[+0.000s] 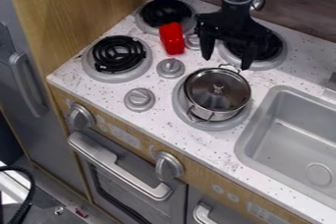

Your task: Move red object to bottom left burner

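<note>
Red object (172,38) sits upper left of centre, beside top burner (165,13); likely light, stiff, slightly slick. Best hold: narrow sides, mid-length. Pincer (226,62) spread apart, to its right. Knob (171,68) crowds below; strip of table (148,42) offers passage toward left burner (118,55).

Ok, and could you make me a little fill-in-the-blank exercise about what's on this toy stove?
The small object by the top left burner is coloured ____. On the bottom left burner, the coil is coloured ____. The pot is covered by a see-through ____. The gripper is not shut but ____.

Missing words: red; black; lid; open.
</note>
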`<act>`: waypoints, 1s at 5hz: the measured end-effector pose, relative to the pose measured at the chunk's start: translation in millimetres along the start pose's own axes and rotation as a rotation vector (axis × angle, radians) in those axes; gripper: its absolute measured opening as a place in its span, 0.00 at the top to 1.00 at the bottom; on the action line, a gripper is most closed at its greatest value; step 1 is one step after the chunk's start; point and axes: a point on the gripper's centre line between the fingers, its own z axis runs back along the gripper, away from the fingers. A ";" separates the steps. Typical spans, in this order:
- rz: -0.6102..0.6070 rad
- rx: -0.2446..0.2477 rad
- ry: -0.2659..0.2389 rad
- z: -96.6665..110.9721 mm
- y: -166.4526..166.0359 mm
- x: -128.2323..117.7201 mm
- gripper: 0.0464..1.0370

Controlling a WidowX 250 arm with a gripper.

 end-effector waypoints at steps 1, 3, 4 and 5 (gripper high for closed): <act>-0.001 0.009 0.040 -13.5 0.7 -6.8 0.04; 0.078 0.020 0.058 -23.0 29.8 7.2 0.04; 0.140 0.024 0.037 -27.5 51.8 26.7 0.04; 0.238 0.033 0.006 -34.4 88.8 49.1 0.04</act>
